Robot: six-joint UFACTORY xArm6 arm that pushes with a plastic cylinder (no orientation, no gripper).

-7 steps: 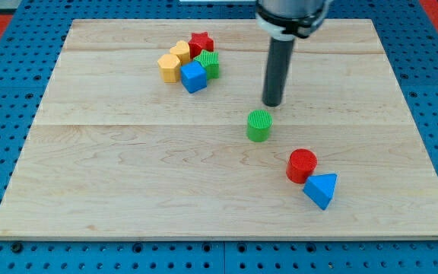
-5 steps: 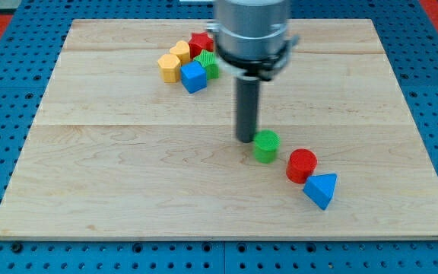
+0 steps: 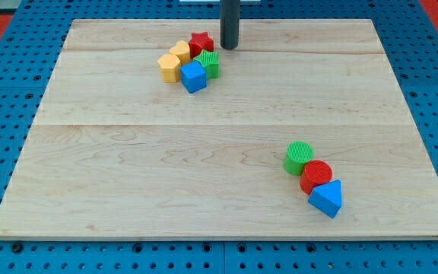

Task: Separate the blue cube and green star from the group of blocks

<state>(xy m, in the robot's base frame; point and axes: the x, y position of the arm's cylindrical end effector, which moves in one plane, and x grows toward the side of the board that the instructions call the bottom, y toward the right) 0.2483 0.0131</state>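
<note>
The blue cube (image 3: 193, 77) sits at the lower right of a tight cluster near the view's top left of centre. The green star (image 3: 210, 64) touches it on its upper right. A red star (image 3: 200, 43) and two yellow blocks (image 3: 170, 64) complete the cluster. My tip (image 3: 229, 46) rests on the board just to the right of the red star and above the green star, a small gap away from both.
A green cylinder (image 3: 299, 157), a red cylinder (image 3: 316, 175) and a blue triangular block (image 3: 325, 198) stand close together in a diagonal line at the view's lower right. The wooden board (image 3: 128, 175) lies on a blue pegboard surface.
My tip pushed the green cylinder down and to the right against the red cylinder, shifting it and the blue triangle slightly, then moved up to beside the cluster near the red star.
</note>
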